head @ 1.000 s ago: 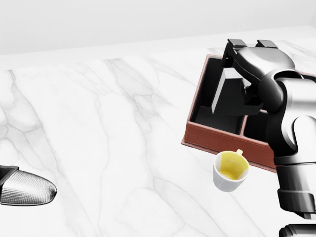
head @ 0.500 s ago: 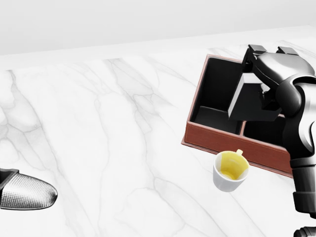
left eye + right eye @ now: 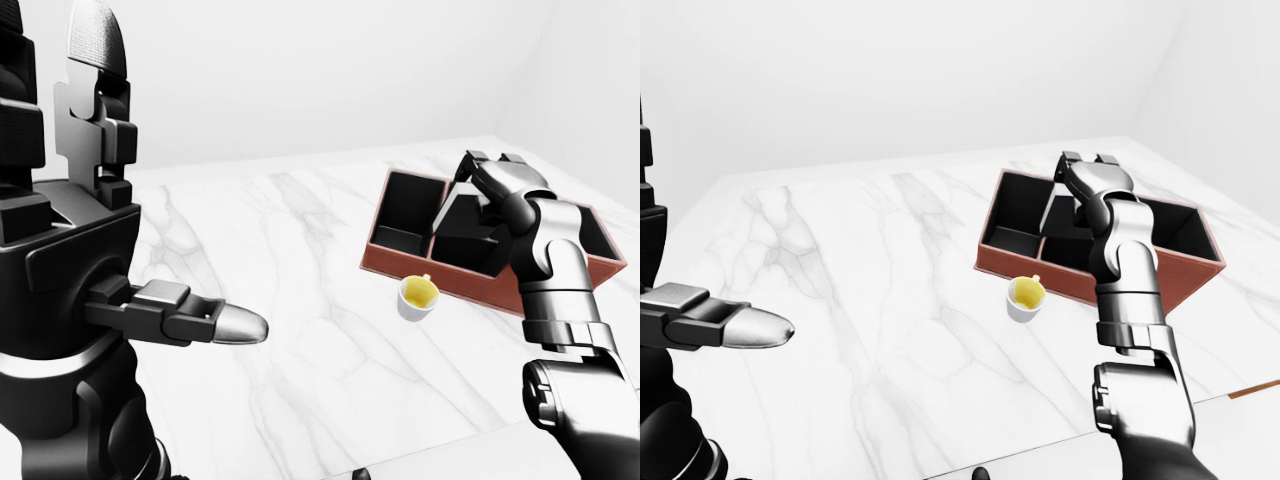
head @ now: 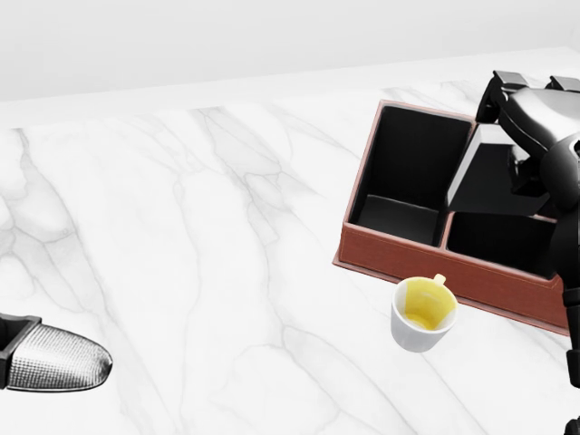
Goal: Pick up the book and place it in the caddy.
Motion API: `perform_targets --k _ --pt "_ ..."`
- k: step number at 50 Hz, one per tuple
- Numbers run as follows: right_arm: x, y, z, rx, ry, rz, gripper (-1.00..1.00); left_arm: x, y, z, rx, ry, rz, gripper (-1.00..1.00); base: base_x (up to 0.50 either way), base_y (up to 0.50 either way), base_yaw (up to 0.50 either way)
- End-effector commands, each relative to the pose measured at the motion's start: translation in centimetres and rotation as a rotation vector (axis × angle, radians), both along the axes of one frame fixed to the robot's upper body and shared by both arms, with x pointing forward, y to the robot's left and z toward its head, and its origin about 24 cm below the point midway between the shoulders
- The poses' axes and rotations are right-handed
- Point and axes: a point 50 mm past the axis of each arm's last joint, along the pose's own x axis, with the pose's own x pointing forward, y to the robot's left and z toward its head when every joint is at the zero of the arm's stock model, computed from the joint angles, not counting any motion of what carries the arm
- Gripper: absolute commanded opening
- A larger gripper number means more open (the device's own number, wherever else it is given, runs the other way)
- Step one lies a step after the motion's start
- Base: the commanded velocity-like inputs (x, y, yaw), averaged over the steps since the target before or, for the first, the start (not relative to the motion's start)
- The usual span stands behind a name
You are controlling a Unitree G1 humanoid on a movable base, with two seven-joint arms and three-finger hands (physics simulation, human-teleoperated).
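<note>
The caddy (image 4: 408,258) is a reddish-brown tray with black compartments at the right of the head view. My right hand (image 4: 527,113) is shut on the dark book (image 4: 489,181) and holds it tilted over the caddy's middle compartment, just above the compartments. The book's lower edge looks close to the caddy floor; I cannot tell whether it touches. The same grip shows in the left-eye view (image 3: 495,185). My left hand (image 4: 54,358) is open and empty at the bottom left, far from the caddy.
A white cup (image 4: 423,313) with a yellow inside stands on the marble table (image 4: 227,227) just below the caddy's near wall. A plain white wall rises behind the table's top edge.
My right hand has carried the book to the right, from over the caddy's left compartments to over its middle compartment. The left hand has barely shifted.
</note>
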Motion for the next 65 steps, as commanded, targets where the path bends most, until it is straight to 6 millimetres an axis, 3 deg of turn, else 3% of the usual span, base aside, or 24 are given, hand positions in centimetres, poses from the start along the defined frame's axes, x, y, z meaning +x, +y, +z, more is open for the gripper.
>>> perform_targets --k 1,33,49,65 --pt "-0.3 -1.1 1.0 -0.065 -0.056 -0.057 -1.00 -0.1 -0.1 0.0 0.002 -0.004 0.000 1.00 0.00 0.00 0.00" --pt "1.5 -1.9 -3.0 -0.073 -0.058 -0.109 -1.00 0.0 -0.1 -0.2 0.015 0.008 0.014 1.00 0.00 0.00 0.00" --pt "1.4 -2.6 -2.8 -0.114 -0.070 -0.126 -1.00 0.0 -0.1 -0.3 0.021 0.013 0.021 1.00 0.00 0.00 0.00" --pt "2.0 -2.6 -4.2 -0.066 -0.069 -0.138 -1.00 0.1 0.1 -0.7 0.023 0.033 0.031 1.00 0.00 0.00 0.00"
